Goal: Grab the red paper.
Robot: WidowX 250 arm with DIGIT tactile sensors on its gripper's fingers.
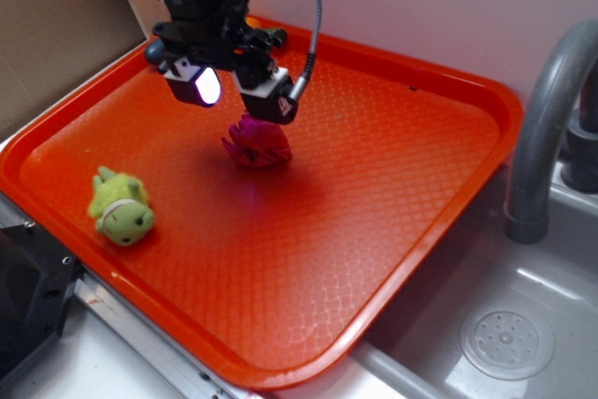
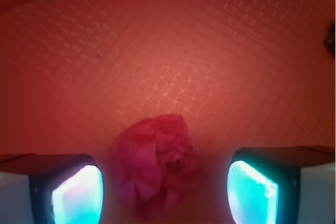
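Observation:
The red paper [image 1: 255,144] is a crumpled crimson ball lying on the orange tray [image 1: 374,184], near its far middle. My gripper [image 1: 239,92] hangs open just above and behind it, with its lit pads spread wide. In the wrist view the red paper [image 2: 155,163] lies between the two glowing pads [image 2: 77,196], nearer the left one, with a gap on each side. Neither pad touches it.
A green plush toy [image 1: 122,208] lies on the tray's left part. A grey faucet [image 1: 547,128] and a sink with a drain [image 1: 509,343] stand to the right of the tray. A wall runs behind the tray.

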